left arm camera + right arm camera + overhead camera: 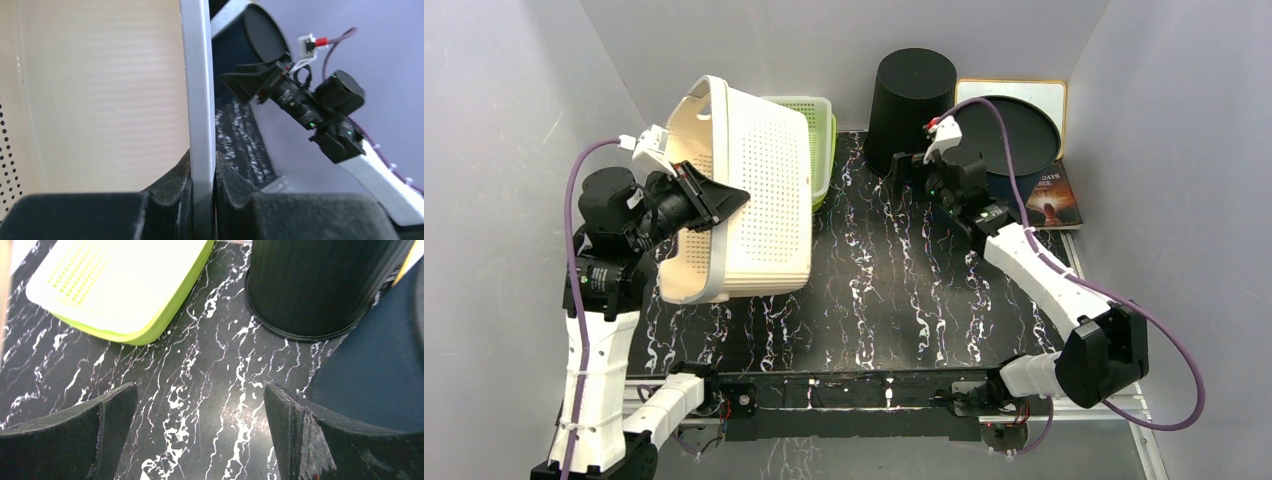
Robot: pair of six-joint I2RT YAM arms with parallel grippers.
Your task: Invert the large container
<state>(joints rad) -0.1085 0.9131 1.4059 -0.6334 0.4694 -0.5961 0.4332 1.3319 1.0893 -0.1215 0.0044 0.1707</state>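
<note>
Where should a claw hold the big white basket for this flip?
Probably the thin side wall at the rim, where the left claw is shut on it now. The white basket is too broad to span, so only a wall edge fits between the jaws. It is tilted up with its mouth toward the left arm, so come from that open side, straddling the wall.
</note>
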